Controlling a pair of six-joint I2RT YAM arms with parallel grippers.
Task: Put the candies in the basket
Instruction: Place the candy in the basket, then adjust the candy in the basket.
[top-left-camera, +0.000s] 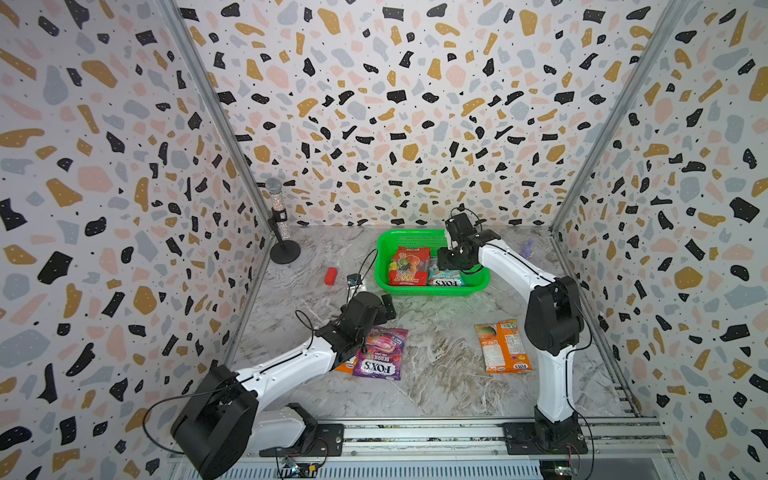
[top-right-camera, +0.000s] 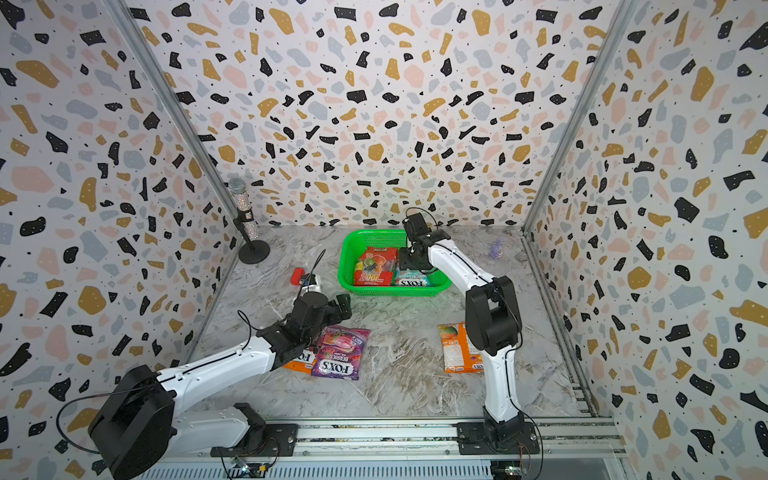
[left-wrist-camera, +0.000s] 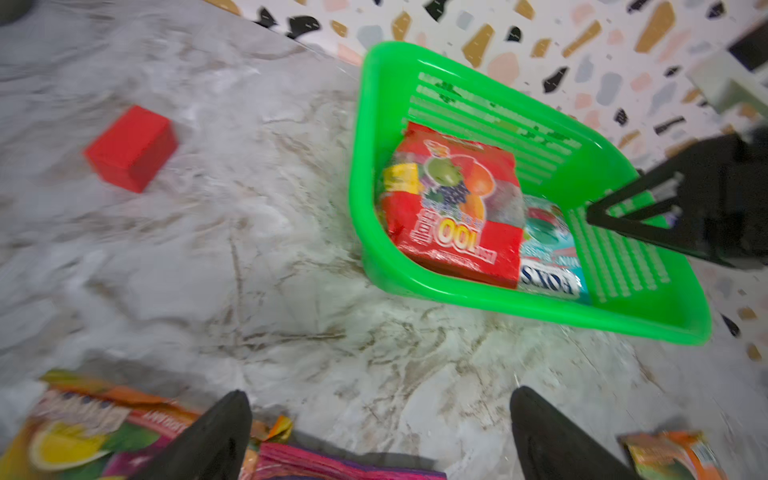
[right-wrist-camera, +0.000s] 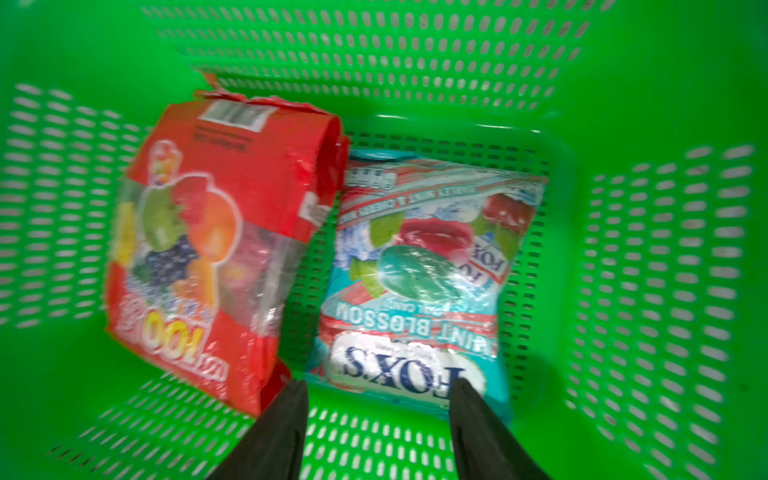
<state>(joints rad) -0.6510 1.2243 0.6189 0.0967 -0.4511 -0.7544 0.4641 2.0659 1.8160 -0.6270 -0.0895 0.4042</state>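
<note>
Teal candy bag (right-wrist-camera: 419, 266) lies in basket (right-wrist-camera: 665, 249) beneath right gripper (right-wrist-camera: 378, 384); jaws apart, empty.

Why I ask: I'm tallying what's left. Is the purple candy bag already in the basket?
No, in a top view the purple bag lies on the table, well outside the green basket.

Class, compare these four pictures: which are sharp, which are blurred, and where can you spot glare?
Both top views: sharp and evenly lit, the print on the purple bag is readable. Left wrist view: motion blur smears the red block and the basket rim. Right wrist view: milder blur, with glare patches on the glossy teal bag and red bag.
</note>
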